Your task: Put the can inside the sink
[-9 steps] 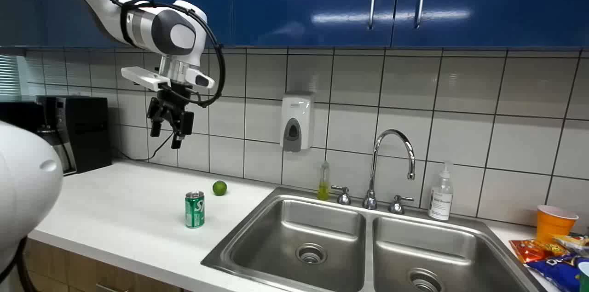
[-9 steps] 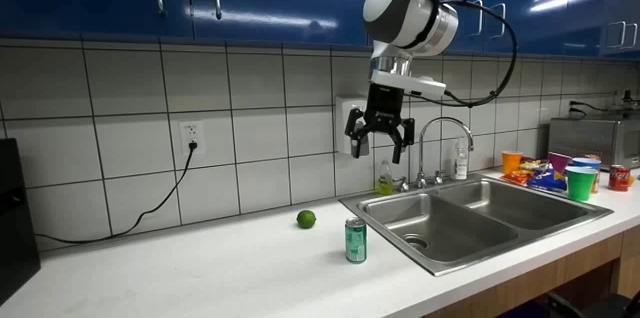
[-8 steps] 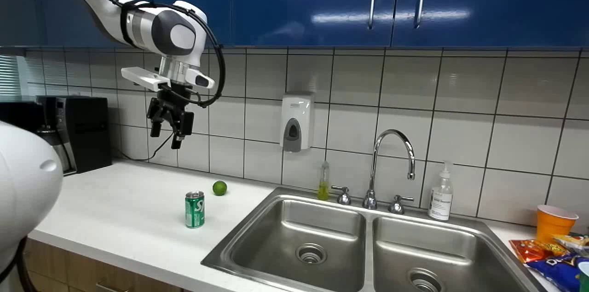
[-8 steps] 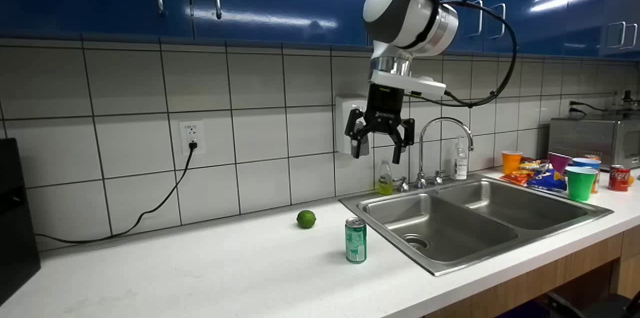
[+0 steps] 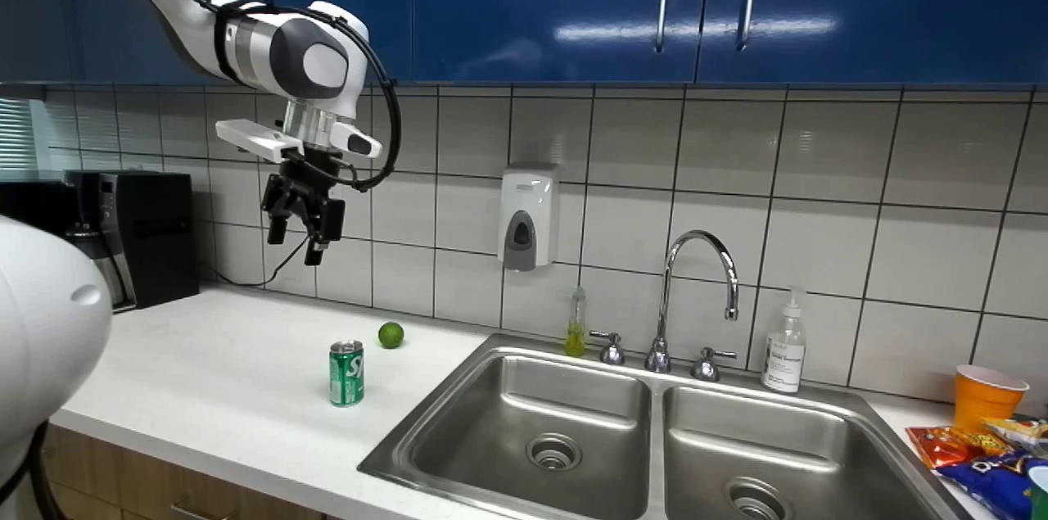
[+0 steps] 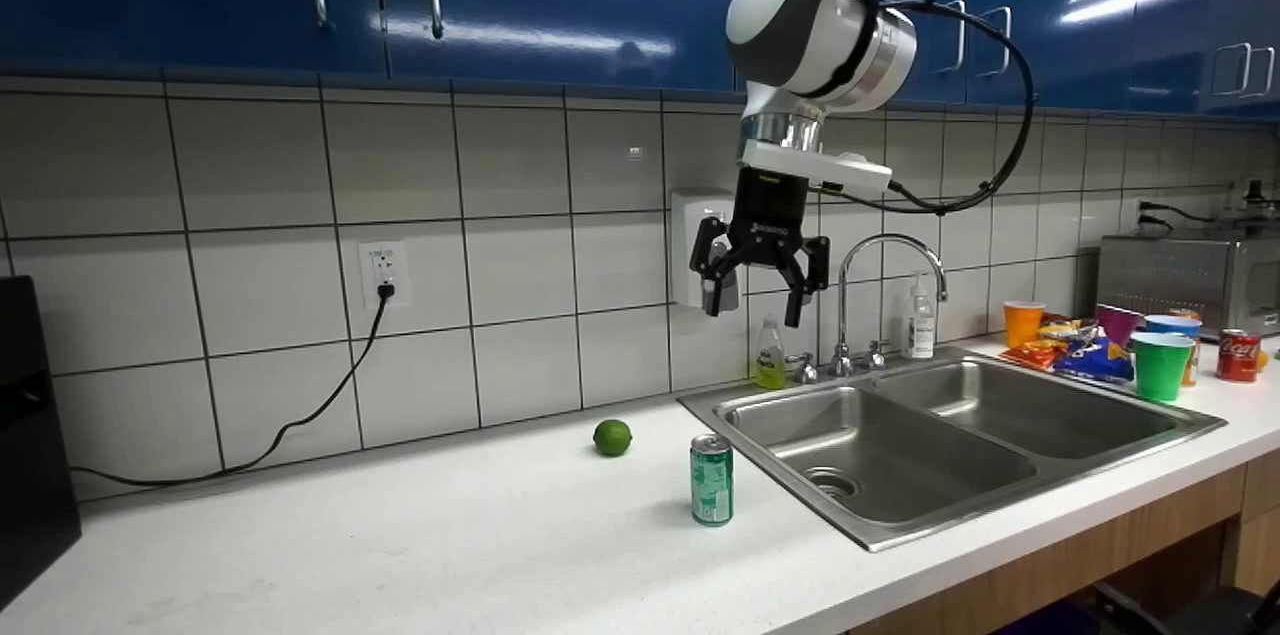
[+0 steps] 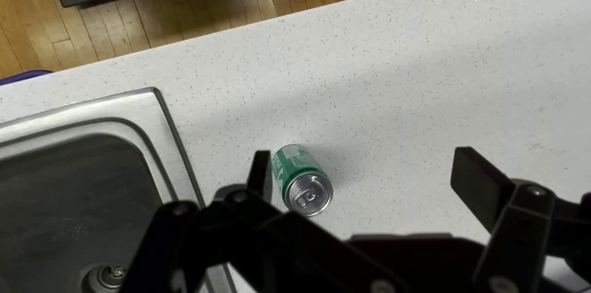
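The green can (image 5: 346, 373) stands upright on the white counter, left of the sink (image 5: 657, 438). The can (image 6: 711, 482) and the sink (image 6: 872, 535) also show in an exterior view, with the can close to the sink's edge. My gripper (image 6: 752, 305) is open and empty, pointing down high above the counter. In an exterior view the gripper (image 5: 295, 246) hangs well above the can. In the wrist view the can (image 7: 300, 177) appears between the open fingers (image 7: 364, 174), nearer the left finger, far below them. The sink's rim (image 7: 138, 108) lies at the left there.
A lime (image 6: 612, 437) lies behind the can. A tall faucet (image 5: 664, 299), a yellow soap bottle (image 5: 575, 332) and a pump bottle (image 5: 784, 356) stand behind the basins. Cups (image 6: 1160, 370) and snack bags stand beyond the sink. A black machine (image 5: 151, 241) stands at the counter's far end.
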### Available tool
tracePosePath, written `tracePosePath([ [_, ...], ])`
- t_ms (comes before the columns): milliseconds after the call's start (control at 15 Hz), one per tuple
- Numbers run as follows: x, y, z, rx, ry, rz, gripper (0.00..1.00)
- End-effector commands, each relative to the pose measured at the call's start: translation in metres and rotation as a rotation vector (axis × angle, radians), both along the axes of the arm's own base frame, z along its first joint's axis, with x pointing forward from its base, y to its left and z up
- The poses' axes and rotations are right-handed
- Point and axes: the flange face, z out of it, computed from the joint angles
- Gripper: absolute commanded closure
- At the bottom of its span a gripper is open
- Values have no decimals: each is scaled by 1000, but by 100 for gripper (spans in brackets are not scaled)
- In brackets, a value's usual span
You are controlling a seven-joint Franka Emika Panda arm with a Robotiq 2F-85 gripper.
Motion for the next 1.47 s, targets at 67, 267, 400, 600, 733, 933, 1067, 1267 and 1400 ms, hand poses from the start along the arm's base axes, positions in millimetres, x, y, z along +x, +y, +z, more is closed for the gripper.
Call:
tracePosePath([
  [67, 0, 0, 0, 0, 1, 0, 0],
  [267, 0, 0, 0, 0, 1, 0, 0],
  [400, 0, 0, 0, 0, 1, 0, 0],
  [600, 2, 1, -4, -3, 3, 1, 0],
  [733, 4, 4, -10, -1, 14, 7, 0],
  [933, 7, 6, -21, -4, 32, 14, 0],
  [1067, 9, 6, -32, -7, 45, 16, 0],
  [1267, 13, 7, -48, -12, 65, 18, 0],
  [1400, 16, 7, -58, -13, 75, 19, 0],
])
